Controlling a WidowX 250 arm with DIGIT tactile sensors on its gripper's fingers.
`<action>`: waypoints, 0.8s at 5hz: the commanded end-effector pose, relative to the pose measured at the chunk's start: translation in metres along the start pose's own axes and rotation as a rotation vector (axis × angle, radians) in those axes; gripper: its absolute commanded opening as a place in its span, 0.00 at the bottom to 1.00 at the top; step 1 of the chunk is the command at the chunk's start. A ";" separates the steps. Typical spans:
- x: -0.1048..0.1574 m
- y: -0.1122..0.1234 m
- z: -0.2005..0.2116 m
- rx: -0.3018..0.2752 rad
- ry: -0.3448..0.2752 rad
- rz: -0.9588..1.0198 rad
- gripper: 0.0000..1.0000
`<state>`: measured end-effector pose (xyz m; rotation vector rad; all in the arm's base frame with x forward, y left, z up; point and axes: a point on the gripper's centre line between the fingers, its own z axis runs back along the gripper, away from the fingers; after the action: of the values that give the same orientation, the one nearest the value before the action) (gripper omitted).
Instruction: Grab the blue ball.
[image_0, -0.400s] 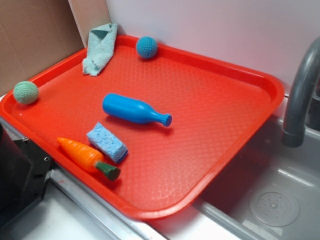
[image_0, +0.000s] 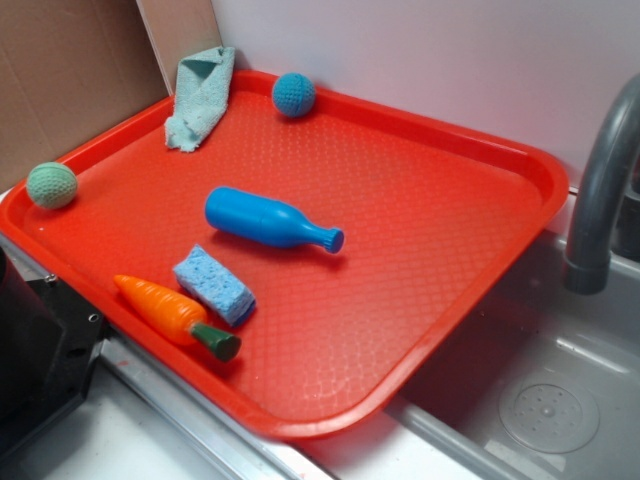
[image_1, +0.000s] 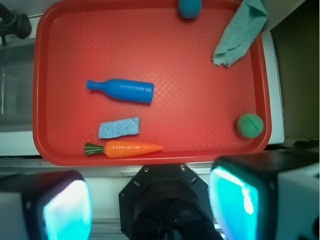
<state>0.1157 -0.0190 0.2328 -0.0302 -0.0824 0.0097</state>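
No writing shows anywhere. The pincer (image_1: 150, 205) stands wide apart, holding nothing, above the red tray's (image_1: 150, 30) near rim; the blue ball (image_1: 190, 7) lies at the far rim.

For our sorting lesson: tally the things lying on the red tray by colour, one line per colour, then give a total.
Blue: 3 – blue ball, bottle, sponge
Green: 2 – pale green ball, cloth
Orange: 1 – toy carrot
Total: 6

Blue ball (image_1: 190, 7), far ahead of the fingers (image_1: 67, 210), is cut off by the wrist view's top edge; fingers themselves blurred.
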 end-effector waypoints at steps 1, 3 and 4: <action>0.054 0.046 -0.049 0.048 -0.046 0.120 1.00; 0.120 0.072 -0.102 0.061 -0.084 0.071 1.00; 0.120 0.072 -0.102 0.061 -0.084 0.071 1.00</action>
<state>0.2352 0.0466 0.1241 0.0193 -0.1134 0.0760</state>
